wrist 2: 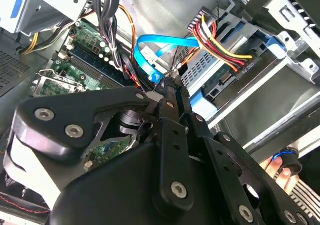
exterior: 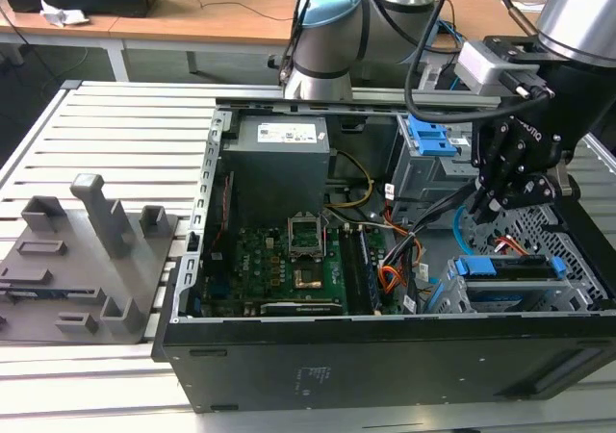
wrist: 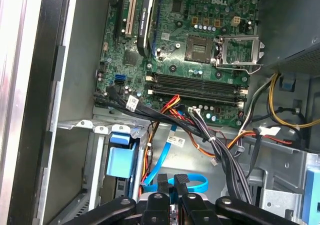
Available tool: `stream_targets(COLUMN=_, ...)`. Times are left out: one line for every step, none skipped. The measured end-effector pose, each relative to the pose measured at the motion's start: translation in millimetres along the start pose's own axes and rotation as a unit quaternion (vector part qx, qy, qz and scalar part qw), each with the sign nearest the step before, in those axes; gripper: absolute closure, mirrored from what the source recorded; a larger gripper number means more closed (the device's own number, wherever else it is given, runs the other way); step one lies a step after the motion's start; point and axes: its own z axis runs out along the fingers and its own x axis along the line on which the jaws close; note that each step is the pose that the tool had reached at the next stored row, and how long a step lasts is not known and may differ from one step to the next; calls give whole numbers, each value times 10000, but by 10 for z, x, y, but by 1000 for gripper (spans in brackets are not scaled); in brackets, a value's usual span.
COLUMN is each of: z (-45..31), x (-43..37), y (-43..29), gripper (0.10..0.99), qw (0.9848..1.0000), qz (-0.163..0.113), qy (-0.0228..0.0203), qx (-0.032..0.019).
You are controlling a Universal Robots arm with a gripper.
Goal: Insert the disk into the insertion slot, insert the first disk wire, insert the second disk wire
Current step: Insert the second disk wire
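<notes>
In the bottom corner of the open computer case (exterior: pixel 385 356), on the exterior view's right, the disk (exterior: pixel 510 267) sits inside the insertion slot (exterior: pixel 452 293). The disk is flat and has a bright blue plastic frame around it. The slot is a box of thin, light-grey metal with lots of little holes in it.

Just above the disk is the second disk wire (exterior: pixel 459 226). It is a thin, flat, light-blue ribbon that bends in a smooth loop, and you can see it in both wrist views (wrist 2: pixel 165 39) (wrist: pixel 192 183).

The gripper (exterior: pixel 478 207) is black and made of hard flat bars with round screws. It hangs over that corner of the case. In both wrist views (wrist 2: pixel 167 82) (wrist: pixel 171 177) its two fingers are pressed close together with the blue ribbon pinched between their tips, near the ribbon's end.

In the second wrist view, a wire bundle (wrist 2: pixel 220 47) of orange, yellow, red and black strands runs up to the edge of the disk and ends in a dark plug. A person's fingers (wrist 2: pixel 274 166) show at the corner of that view.

Farther in lies the green motherboard (wrist: pixel 190 40), flat and full of tiny parts, with long dark slots and a square silver socket. The case rests on a table (exterior: pixel 125 125) of long silver metal slats. Close beside it, on the exterior view's left, is a grey plastic holder (exterior: pixel 87 250) with blocky posts.
</notes>
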Motion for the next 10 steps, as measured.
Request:
stream_targets(z=-1, x=2, y=-16, gripper=922, qw=10000, qz=0, qy=0, qx=-2)
stream_targets(z=-1, x=2, y=-25, gripper=922, qw=10000, qz=-1, qy=0, qx=-3)
stream_targets(z=-1, x=3, y=-32, gripper=922, qw=10000, qz=0, qy=-1, qx=-3)
stream_targets(z=-1, x=4, y=-35, gripper=922, qw=10000, qz=0, qy=0, qx=-3)
stream_targets(z=-1, x=4, y=-39, gripper=922, qw=10000, qz=-1, qy=0, qx=-3)
stream_targets(z=0, x=5, y=-42, gripper=922, qw=10000, qz=0, qy=-1, qx=-3)
stream_targets(z=3, x=6, y=-45, gripper=922, qw=10000, qz=4, qy=0, qx=-3)
stream_targets(z=6, x=8, y=-46, gripper=922, qw=10000, qz=60, qy=-3, qx=-5)
stream_targets(z=10, x=8, y=-45, gripper=922, qw=9998, qz=190, qy=-8, qx=-9)
stream_targets(z=13, x=7, y=-46, gripper=922, qw=9995, qz=330, qy=-16, qx=-13)
